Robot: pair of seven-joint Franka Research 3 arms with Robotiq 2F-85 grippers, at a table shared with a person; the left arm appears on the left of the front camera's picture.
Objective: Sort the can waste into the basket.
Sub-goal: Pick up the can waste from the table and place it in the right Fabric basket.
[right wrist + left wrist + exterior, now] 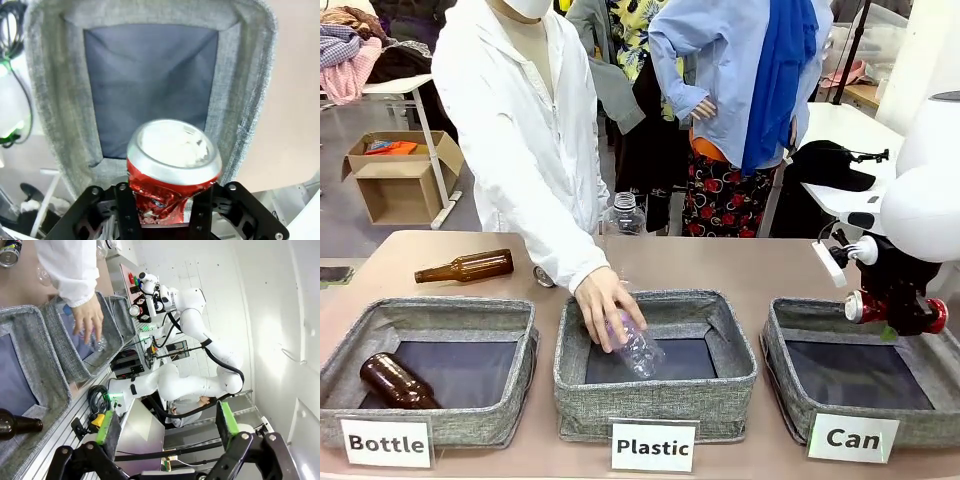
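Right wrist view: right hand (164, 220) clamps the crushed red can (172, 165) over the Can basket (55, 100) at the bench's near right corner. Drop step; next likely calls for release. Left hand (166, 422) spread, empty.

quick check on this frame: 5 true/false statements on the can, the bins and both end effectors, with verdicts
1. The right end effector grips the red can over the Can basket. True.
2. A can already lies in the Can basket. False: nothing lies on its dark bottom.
3. The person's hand holds a clear bottle inside the Plastic bin. True.
4. The left end effector grips a brown bottle. False: it is open, with nothing between its fingers.
5. Both brown bottles are in the Bottle bin. False: one lies in it, the other lies on the table behind it.
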